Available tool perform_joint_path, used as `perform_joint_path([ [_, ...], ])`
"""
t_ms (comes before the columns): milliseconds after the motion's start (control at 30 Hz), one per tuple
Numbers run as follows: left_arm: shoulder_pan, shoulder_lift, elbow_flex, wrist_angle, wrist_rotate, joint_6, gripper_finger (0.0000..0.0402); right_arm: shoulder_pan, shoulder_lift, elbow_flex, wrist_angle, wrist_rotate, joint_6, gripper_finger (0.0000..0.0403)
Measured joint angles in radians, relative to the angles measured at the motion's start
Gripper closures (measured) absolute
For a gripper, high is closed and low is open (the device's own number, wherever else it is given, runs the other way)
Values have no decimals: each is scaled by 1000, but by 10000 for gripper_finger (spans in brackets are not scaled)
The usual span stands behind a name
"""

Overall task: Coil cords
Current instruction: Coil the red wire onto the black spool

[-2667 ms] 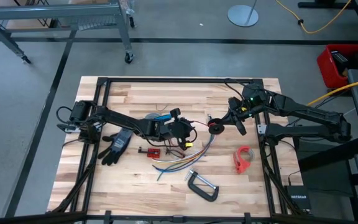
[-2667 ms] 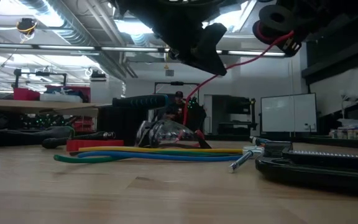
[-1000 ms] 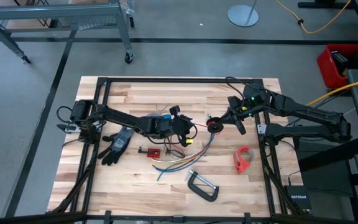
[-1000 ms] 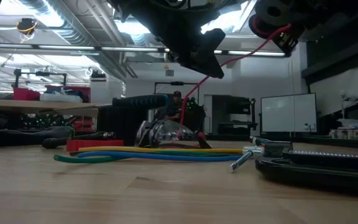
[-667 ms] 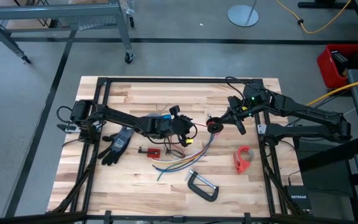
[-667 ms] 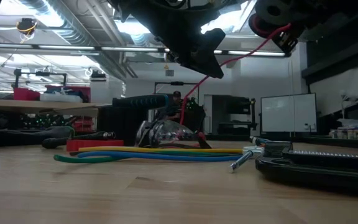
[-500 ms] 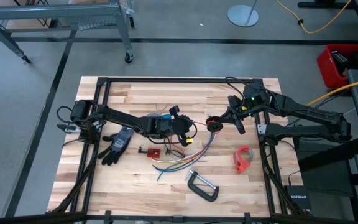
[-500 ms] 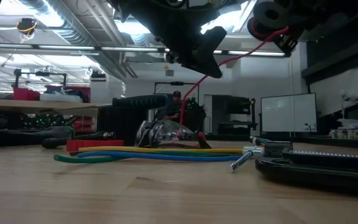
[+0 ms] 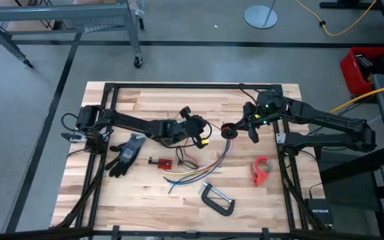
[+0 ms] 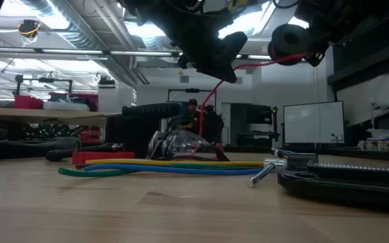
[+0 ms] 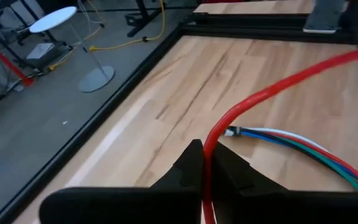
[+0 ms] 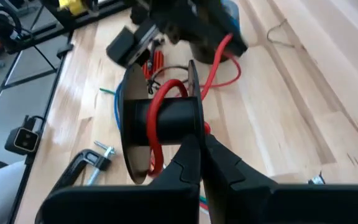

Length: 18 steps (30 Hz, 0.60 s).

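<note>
The red cord (image 11: 272, 93) runs from a black spool (image 12: 166, 121) across to my left gripper (image 11: 204, 158), which is shut on it above the table's middle (image 9: 207, 133). My right gripper (image 12: 199, 142) is shut on the spool, held in the air just right of it (image 9: 235, 130). In the low view the cord (image 10: 248, 66) spans nearly level between both grippers, then drops (image 10: 204, 101) toward the table. The bundle of yellow, blue and green strands (image 9: 192, 172) lies flat on the wood. A thin black wire (image 9: 185, 160) lies beside it. My left gripper pinches the red cord (image 11: 207, 146) between its two fingers at a point partway along it. The cord leaves the fingertips in a curve toward the spool, lifted clear of the table there. My right gripper pinches the spool by the thin rim of one flange (image 12: 192, 99) between its fingertips. The spool is lifted clear, its axle about level, with red cord wound round the core (image 12: 157, 124).
A black glove (image 9: 125, 153) lies at the left, a small red part (image 9: 160, 162) near the bundle, a red clamp-like piece (image 9: 262, 170) at the right and a metal C-clamp (image 9: 217, 199) toward the near edge. Black frame rails (image 9: 192, 85) border the table.
My left gripper has gone toward the table's far edge and slightly up, taking the red cord with it. My right gripper has lowered the spool a little and brought it nearer the left gripper. The cord between them now runs nearly level instead of slanting.
</note>
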Motion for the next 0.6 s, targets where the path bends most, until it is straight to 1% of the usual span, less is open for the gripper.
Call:
perform_joint_path([
  [200, 37, -4, 0, 1, 0, -2, 400, 0, 2, 0, -28, 14, -4, 401],
  [267, 47, -12, 2, 7, 0, -21, 400, 0, 2, 0, -42, 59, -5, 401],
  [367, 57, -28, 16, 6, -1, -48, 400, 0, 10, -5, -49, 155, -5, 401],
  [600, 62, -39, 66, 4, 22, -55, 401, 0, 70, -26, -4, 284, -4, 401],
])
